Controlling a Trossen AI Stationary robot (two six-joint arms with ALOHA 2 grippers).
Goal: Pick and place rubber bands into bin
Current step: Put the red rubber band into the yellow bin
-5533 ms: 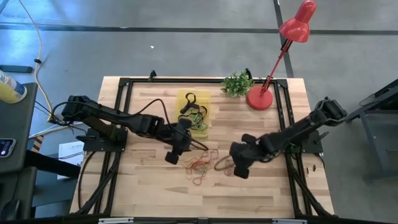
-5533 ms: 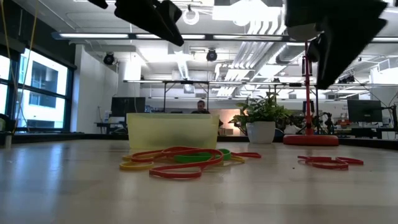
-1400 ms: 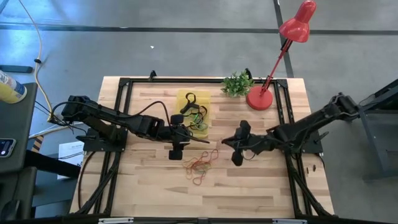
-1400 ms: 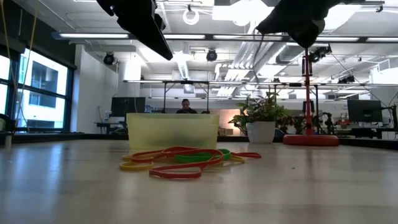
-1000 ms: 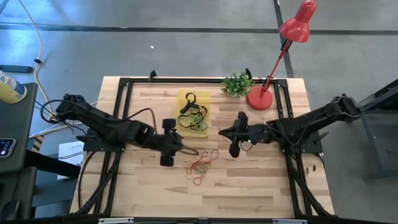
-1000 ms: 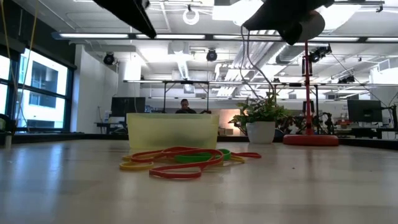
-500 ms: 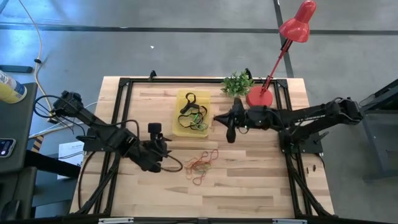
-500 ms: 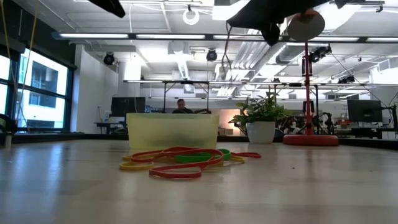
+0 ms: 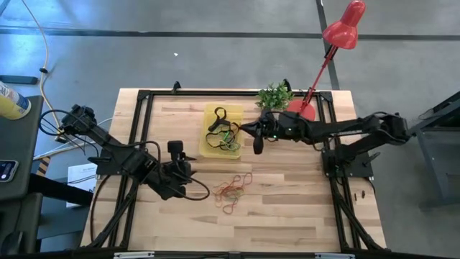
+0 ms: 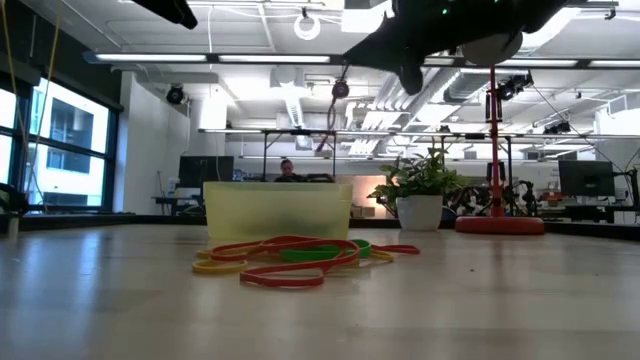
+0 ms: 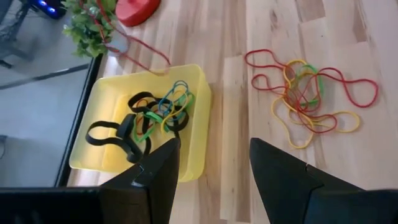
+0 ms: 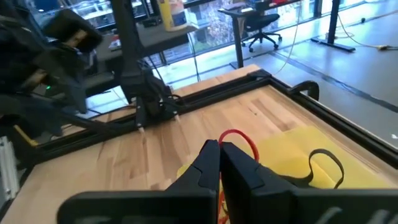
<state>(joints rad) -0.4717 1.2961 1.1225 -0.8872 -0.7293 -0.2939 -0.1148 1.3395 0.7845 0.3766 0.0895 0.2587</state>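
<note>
Open wood lies around the loose rubber bands (image 9: 233, 191) at the table's middle. The yellow bin (image 9: 222, 130) behind them is crowded on its right by the right gripper (image 9: 258, 144), with the plant (image 9: 274, 96) and red lamp base (image 9: 302, 108) just beyond; the left gripper (image 9: 175, 153) sits near the left side.

Low view: bin (image 10: 277, 210) wall hides its contents; both arms cut by top edge. Right wrist view: red band (image 12: 239, 140) mostly hidden behind fingers (image 12: 208, 163). Person (image 10: 287, 170) behind bin too small.
</note>
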